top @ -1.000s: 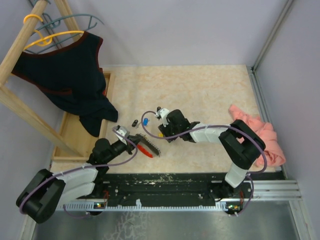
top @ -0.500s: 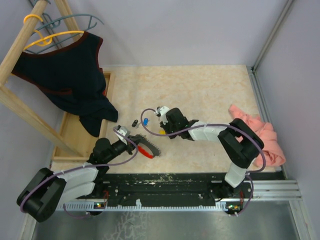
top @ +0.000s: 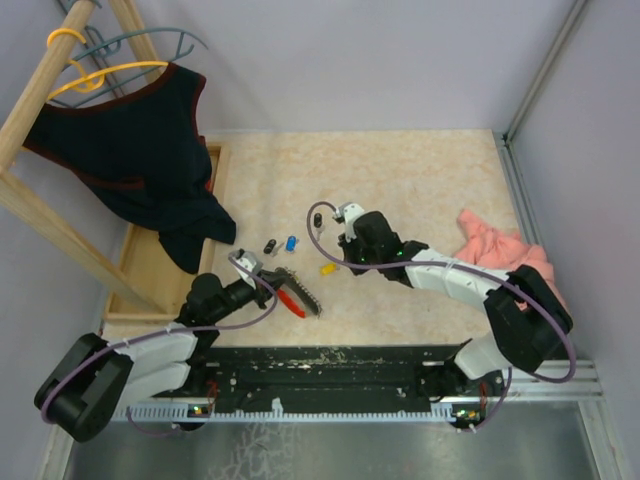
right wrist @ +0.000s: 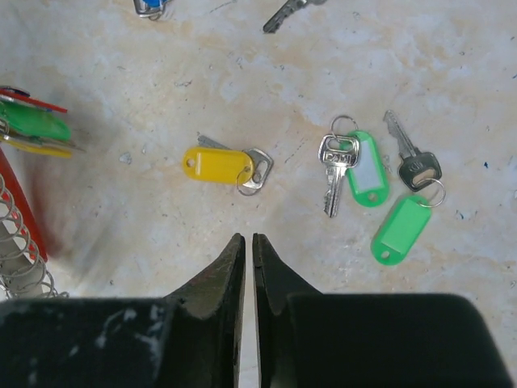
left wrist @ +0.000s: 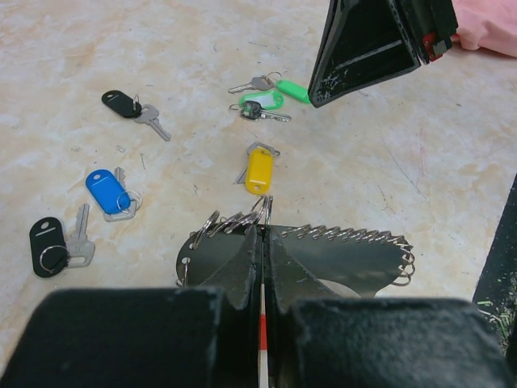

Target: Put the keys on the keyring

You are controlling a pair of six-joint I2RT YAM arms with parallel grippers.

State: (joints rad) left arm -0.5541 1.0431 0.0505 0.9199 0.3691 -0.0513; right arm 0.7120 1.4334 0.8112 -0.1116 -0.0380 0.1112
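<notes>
Wooden rack (top: pixel 40 90) poles stand at the far left, carrying a black garment (top: pixel 130 150) and hangers (top: pixel 90 75), with a wooden tray (top: pixel 150 270) on the marble-patterned table (top: pixel 420 170) below them

Just right of the tray, the left gripper (left wrist: pixel 260 230) is clenched on the keyring (left wrist: pixel 347 259), with a thin red edge pinched between its 2 closed fingers. The ring sits near the table's front edge, and small wire loops line its grey toothed strip. In the right wrist view, red, green and yellow tags lie against the ring's red band; whether they are threaded on cannot be told

Beyond the ring, loose keys lie flat on the table. To the left are 2 black-tagged keys (left wrist: pixel 48 241) with 1 blue-tagged key (left wrist: pixel 107 191) between them. The yellow-tagged key (right wrist: pixel 218 164) lies just past the ring's loops. Further right, 2 green-tagged keys (right wrist: pixel 367 174) lie close together, one tag with a white label

The right gripper (right wrist: pixel 245 240) has its jaws drawn together on nothing. Its tips point at the bare patch between the yellow-tagged key and the green pair, and they touch neither

At the far right a pink cloth (top: pixel 510 262) lies crumpled by the table's edge
</notes>
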